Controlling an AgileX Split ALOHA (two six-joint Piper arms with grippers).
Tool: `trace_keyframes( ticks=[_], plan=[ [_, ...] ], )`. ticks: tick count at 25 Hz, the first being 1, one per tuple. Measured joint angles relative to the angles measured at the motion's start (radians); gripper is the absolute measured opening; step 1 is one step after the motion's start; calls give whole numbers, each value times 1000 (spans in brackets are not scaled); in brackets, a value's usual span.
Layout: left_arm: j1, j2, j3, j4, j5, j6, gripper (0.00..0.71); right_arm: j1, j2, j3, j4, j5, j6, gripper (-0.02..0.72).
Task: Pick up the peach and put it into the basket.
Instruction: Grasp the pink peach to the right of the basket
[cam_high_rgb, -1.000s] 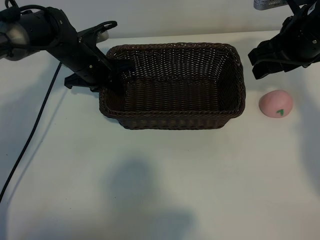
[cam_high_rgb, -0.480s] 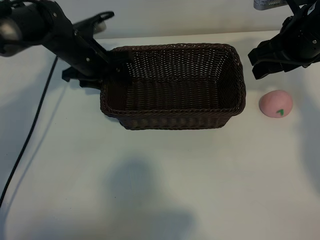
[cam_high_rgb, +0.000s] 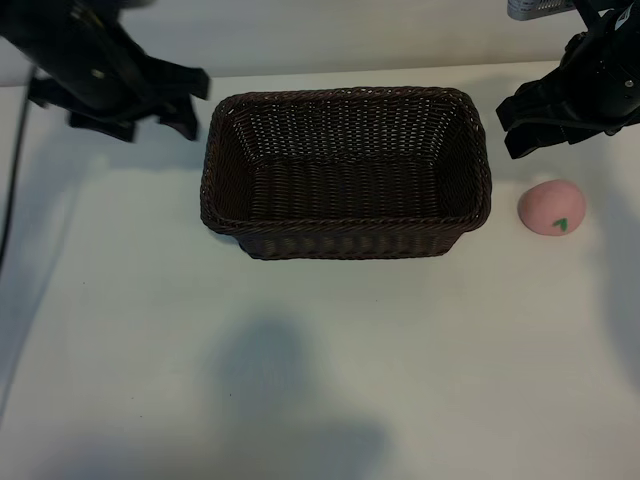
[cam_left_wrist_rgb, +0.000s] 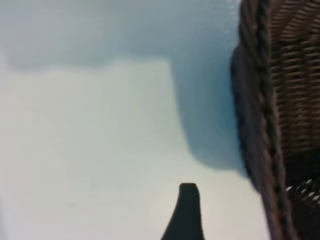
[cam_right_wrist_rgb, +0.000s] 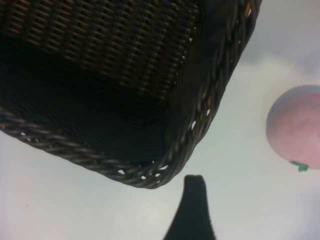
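The dark brown wicker basket (cam_high_rgb: 350, 243) stands in the middle of the white table, with nothing inside it. Right of it lies the pink peach (cam_high_rgb: 552, 208), its green leaf mark facing the front. My right gripper (cam_high_rgb: 508, 130) hangs open behind the peach, beside the basket's far right corner, holding nothing. In the right wrist view one finger (cam_right_wrist_rgb: 194, 210) shows in front of the basket's corner (cam_right_wrist_rgb: 200, 125), with the peach (cam_right_wrist_rgb: 297, 127) off to the side. My left gripper (cam_high_rgb: 192, 105) is open, apart from the basket's far left corner. The left wrist view shows one finger (cam_left_wrist_rgb: 187, 212) and the basket's wall (cam_left_wrist_rgb: 265, 100).
The table (cam_high_rgb: 320, 360) runs wide and white in front of the basket. A dark shadow lies on it near the front. A cable (cam_high_rgb: 10, 190) runs down the left edge.
My left gripper has let go of the basket's left rim, opened and drawn back up and to the left. The basket has settled square. The right arm and the peach have not moved.
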Motion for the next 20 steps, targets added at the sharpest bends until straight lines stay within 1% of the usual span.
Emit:
trace_keyframes(
  ticks=[3,4,7,9,11,13,15,16,20],
  plan=[
    [54,-42,-42,29,78,26,642,0,0,0,0,1,0,595],
    [82,-58,-52,30,100,39,641,0,0,0,0,2,0,595],
    [179,-109,-60,34,150,81,640,0,0,0,0,3,0,595],
    [257,-144,-60,32,185,113,636,0,0,0,0,4,0,595],
    [322,-174,-60,33,209,144,632,0,0,0,0,5,0,595],
    [370,-206,-60,22,219,161,624,0,0,0,0,5,0,595],
    [397,-240,-60,-4,223,178,617,0,0,0,0,6,0,595],
    [403,-262,-60,-14,223,187,613,0,0,0,0,8,0,595],
    [405,-381,-60,-34,228,203,596,0,0,0,0,9,0,595]
  ],
)
